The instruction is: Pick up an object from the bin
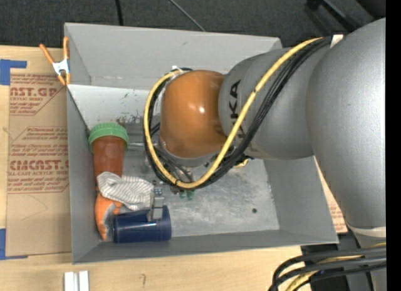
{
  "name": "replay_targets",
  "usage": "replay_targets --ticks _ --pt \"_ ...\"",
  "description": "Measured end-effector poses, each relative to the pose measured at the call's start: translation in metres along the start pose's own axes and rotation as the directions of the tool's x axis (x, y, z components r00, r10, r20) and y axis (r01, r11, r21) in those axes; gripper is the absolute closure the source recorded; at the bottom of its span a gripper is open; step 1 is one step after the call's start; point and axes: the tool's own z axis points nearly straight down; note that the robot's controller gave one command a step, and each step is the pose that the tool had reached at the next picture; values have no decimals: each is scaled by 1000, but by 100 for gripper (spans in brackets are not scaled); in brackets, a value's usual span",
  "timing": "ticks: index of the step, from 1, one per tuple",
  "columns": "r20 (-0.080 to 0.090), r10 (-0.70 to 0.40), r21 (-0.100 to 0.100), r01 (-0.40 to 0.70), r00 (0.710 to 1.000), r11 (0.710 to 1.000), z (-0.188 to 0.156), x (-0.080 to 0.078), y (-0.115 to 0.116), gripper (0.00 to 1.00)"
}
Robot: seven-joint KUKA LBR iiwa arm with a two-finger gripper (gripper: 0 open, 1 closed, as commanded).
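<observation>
A dark blue cylinder-shaped container (139, 229) lies on its side in the near left corner of the grey metal bin (244, 211). Its long axis runs left to right in the camera view, along the near wall, and its right end points to the open middle of the floor.

The gripper (156, 203) comes down from under the orange rounded cover (191, 114) of the wrist. Its lower end is at the upper edge of the blue container, near the right end of it; I cannot tell if they touch. The cover and the yellow and black cables (164, 172) hide most of the gripper, so I cannot tell if it is spread or closed.

A white and grey knitted cloth (125, 189) lies just left of the gripper and touches the top of the blue container. Under the cloth goes an orange plastic bottle with a green cap (109, 153); it lies along the left wall, with the cap toward the far side.
</observation>
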Motion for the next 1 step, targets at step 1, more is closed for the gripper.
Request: replay_targets --ticks 1 --pt "7 2 -2 -2 1000 1000 -5 -2 -1 0"
